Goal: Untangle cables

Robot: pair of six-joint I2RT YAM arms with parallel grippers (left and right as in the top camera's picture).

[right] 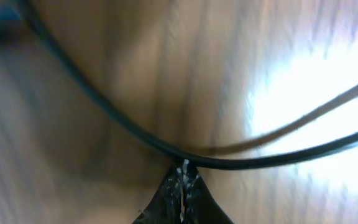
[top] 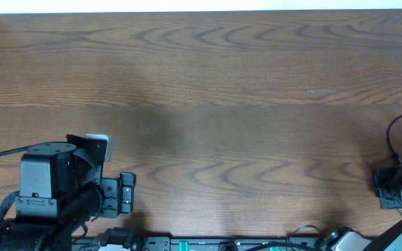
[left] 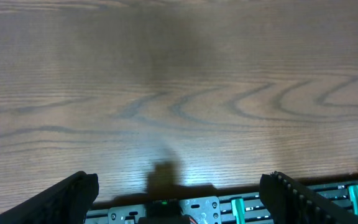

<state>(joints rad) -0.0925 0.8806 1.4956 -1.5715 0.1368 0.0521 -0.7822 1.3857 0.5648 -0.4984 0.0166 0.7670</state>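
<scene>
Wood-grain table [top: 222, 84], evenly lit. The left gripper [left: 179, 193] sits near-left, fingers spread apart and released over bare wood. The right gripper [right: 184, 180] is at the table's right edge, fingertips clenched on a thin black cable [right: 104, 109]. The cable arcs across the wrist view, blurred.
</scene>
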